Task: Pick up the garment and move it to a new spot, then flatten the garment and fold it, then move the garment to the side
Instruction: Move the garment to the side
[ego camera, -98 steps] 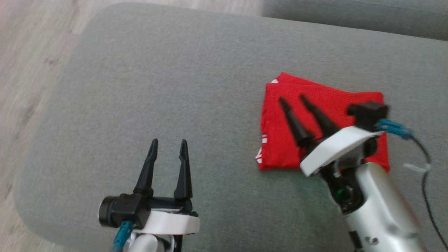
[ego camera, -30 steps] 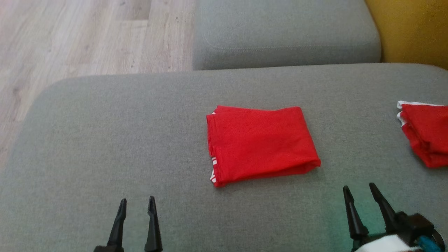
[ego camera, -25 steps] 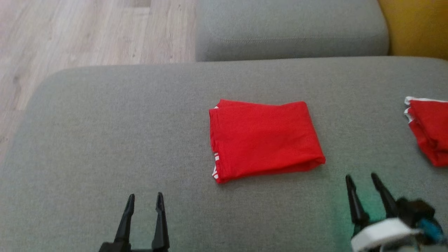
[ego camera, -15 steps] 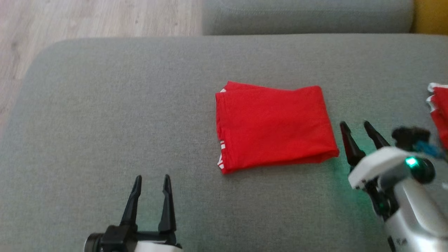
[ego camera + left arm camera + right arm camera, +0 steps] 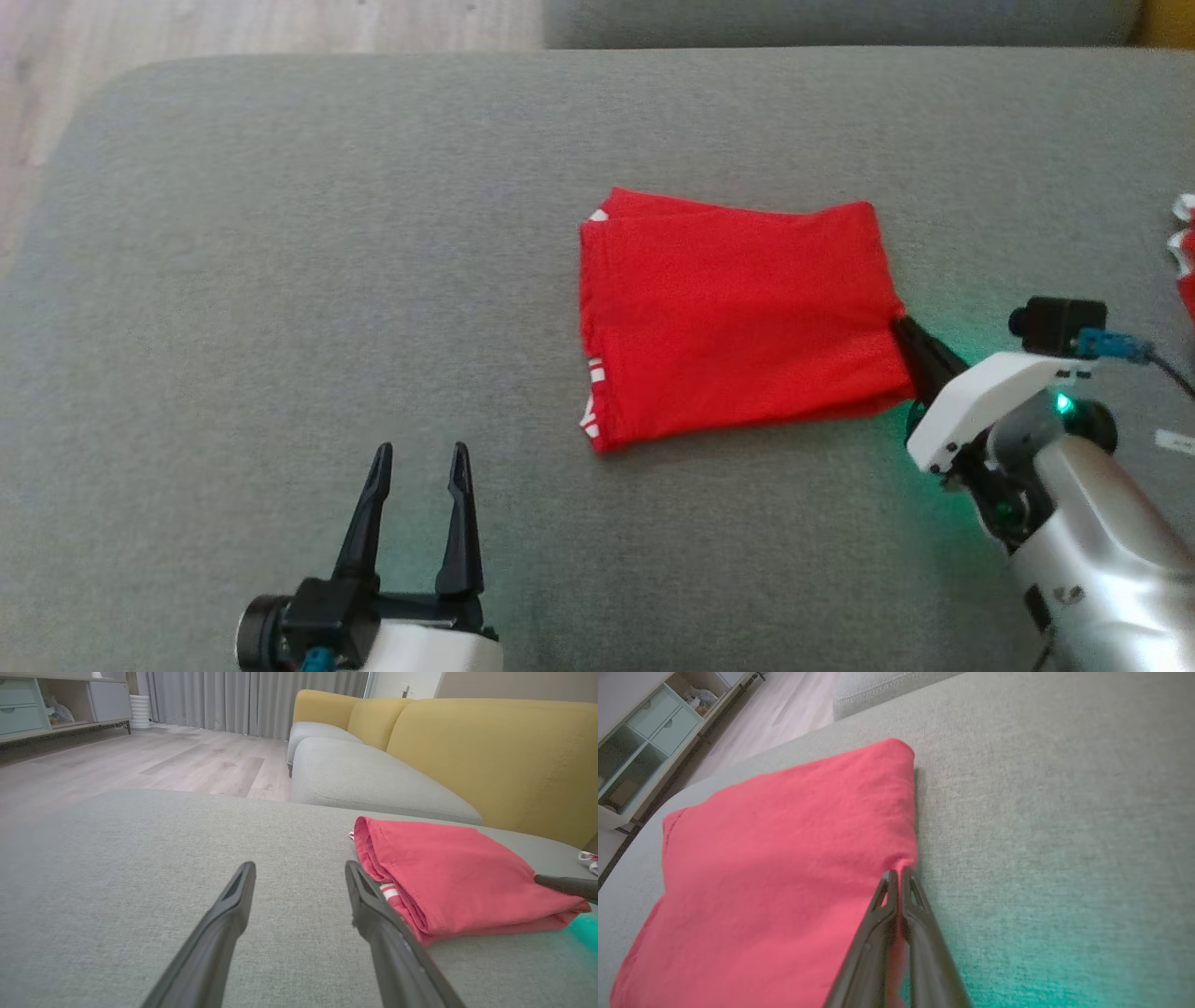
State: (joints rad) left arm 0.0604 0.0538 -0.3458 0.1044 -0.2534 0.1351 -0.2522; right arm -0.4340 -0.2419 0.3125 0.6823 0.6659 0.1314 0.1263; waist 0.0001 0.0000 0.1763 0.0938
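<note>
**Firmly pinched: right tool on the folded garment's edge**

Nearest, the left tool [image 5: 419, 451] holds its two dark fingers parted with nothing between them, over bare grey cushion [image 5: 280, 280]. Ahead of it and off to its right lies the red garment [image 5: 738, 322], folded into a flat rectangle on the cushion. A strip of white trim [image 5: 591, 411] shows at the corner closest to the left tool. The right tool [image 5: 901, 325] has its fingers pressed together on the garment's right-hand edge, with red cloth caught between the tips. The rest of the garment spreads away beyond and to the left of those tips. Farther to the right of the right tool, a second red-and-white cloth [image 5: 1186, 271] sits at the picture's margin. Past both tools come another grey seat [image 5: 373, 779], a yellow sofa back [image 5: 490, 751] and a wooden floor [image 5: 140, 760].
</note>
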